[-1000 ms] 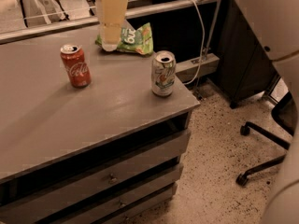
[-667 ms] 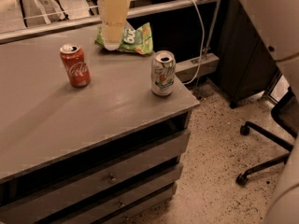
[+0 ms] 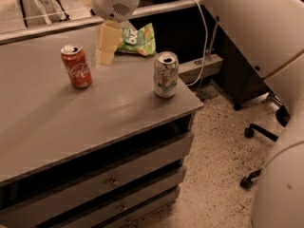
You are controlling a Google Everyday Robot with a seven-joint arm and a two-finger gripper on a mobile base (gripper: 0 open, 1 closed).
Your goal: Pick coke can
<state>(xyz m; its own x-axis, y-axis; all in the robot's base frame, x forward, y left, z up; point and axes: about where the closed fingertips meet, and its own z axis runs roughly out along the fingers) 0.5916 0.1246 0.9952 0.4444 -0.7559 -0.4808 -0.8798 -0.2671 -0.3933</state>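
The coke can point(image 3: 76, 66), red with white script and a silver top, stands upright on the left part of the grey table top point(image 3: 95, 118). My gripper point(image 3: 105, 56) hangs from its white round wrist point(image 3: 114, 1) at the top of the view. It points down over the table, just right of the coke can and a little behind it. It does not touch the can and holds nothing that I can see.
A white-and-green can point(image 3: 166, 74) stands near the table's right front corner. A green snack bag point(image 3: 136, 39) lies at the back behind the gripper. Drawers point(image 3: 114, 179) sit under the top. My white arm point(image 3: 256, 27) and an office chair base point(image 3: 263, 132) are on the right.
The gripper has come down and forward over the table, closer to the coke can. Its white wrist is now in view. The cans have not moved.
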